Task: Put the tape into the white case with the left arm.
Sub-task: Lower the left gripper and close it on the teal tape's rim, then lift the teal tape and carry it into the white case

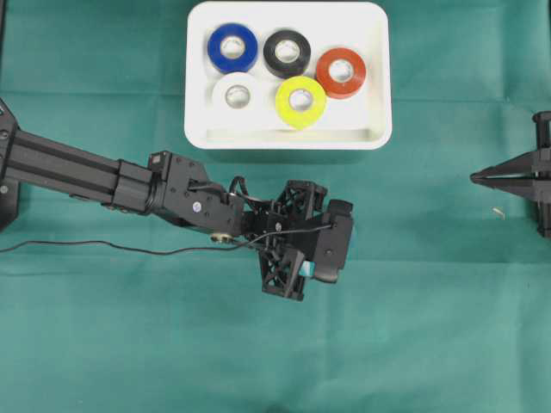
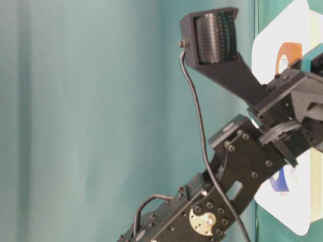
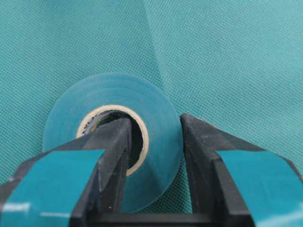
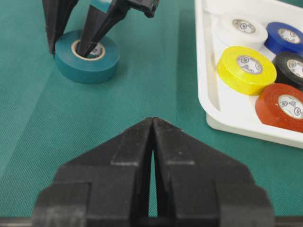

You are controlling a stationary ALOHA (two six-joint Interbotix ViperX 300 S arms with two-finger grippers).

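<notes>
A teal tape (image 4: 92,66) roll lies flat on the green cloth, below the white case (image 4: 204,71) in the overhead view. My left gripper (image 3: 155,118), with teal strips on its fingers, is shut on the roll's wall: one finger (image 3: 116,142) is inside the core hole, the other (image 3: 199,142) is against the outer side. In the right wrist view the left gripper (image 4: 66,51) comes down on the roll from above. In the overhead view the left gripper (image 1: 331,248) hides the tape and sits just below the white case (image 1: 288,139). My right gripper (image 4: 152,119) is shut and holds nothing.
The case holds blue (image 1: 232,47), black (image 1: 287,53), red (image 1: 341,72), white (image 1: 237,95) and yellow (image 1: 300,101) rolls. The right gripper (image 1: 475,178) hovers at the table's right edge. A thin black cable (image 1: 103,245) trails left from the left arm.
</notes>
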